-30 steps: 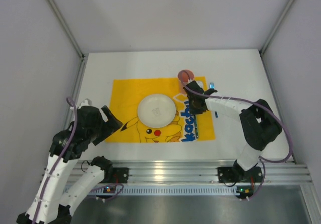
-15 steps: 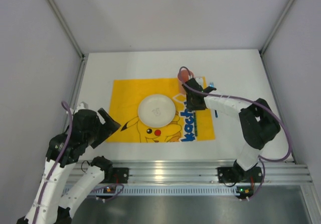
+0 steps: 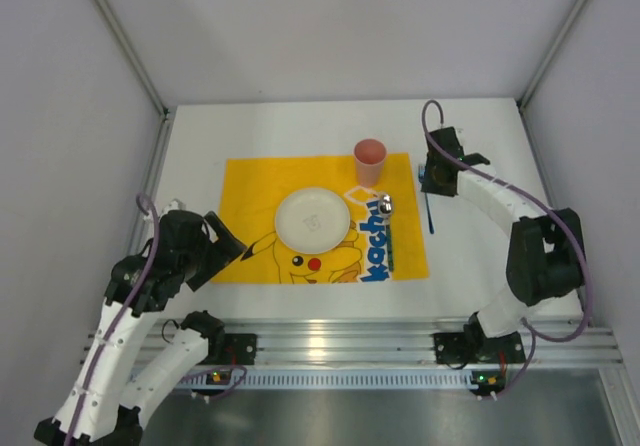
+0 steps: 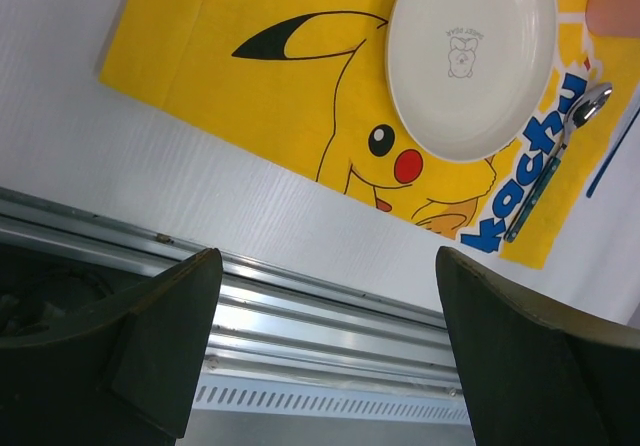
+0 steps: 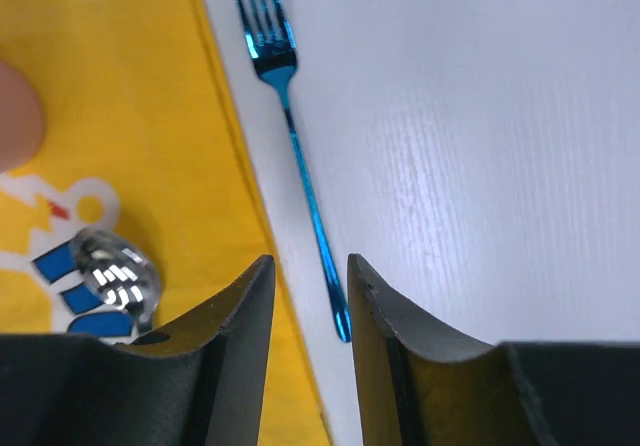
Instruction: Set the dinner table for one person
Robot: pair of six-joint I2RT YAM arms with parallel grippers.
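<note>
The white dinner table (image 3: pixel 490 256) carries a yellow Pikachu placemat (image 3: pixel 250 181). On the mat are a white plate (image 3: pixel 313 218), a pink cup (image 3: pixel 370 161) and a spoon (image 3: pixel 388 228) right of the plate. A blue fork (image 3: pixel 430 211) lies on the bare table just right of the mat. My right gripper (image 3: pixel 438 176) hovers over the fork, with its jaws a little apart and holding nothing. In the right wrist view the fork (image 5: pixel 295 156) lies flat with its handle end between my fingertips (image 5: pixel 245 306). My left gripper (image 3: pixel 222 246) is wide open and empty near the mat's front left corner.
An aluminium rail (image 3: pixel 400 341) runs along the table's near edge and also shows in the left wrist view (image 4: pixel 300 306). Grey enclosure walls (image 3: pixel 60 116) stand close on the left, right and back.
My right gripper left the spoot beside the plate, rose and moved right and away to above the fork. The spoon now lies on the mat. My left arm stayed about where it was.
</note>
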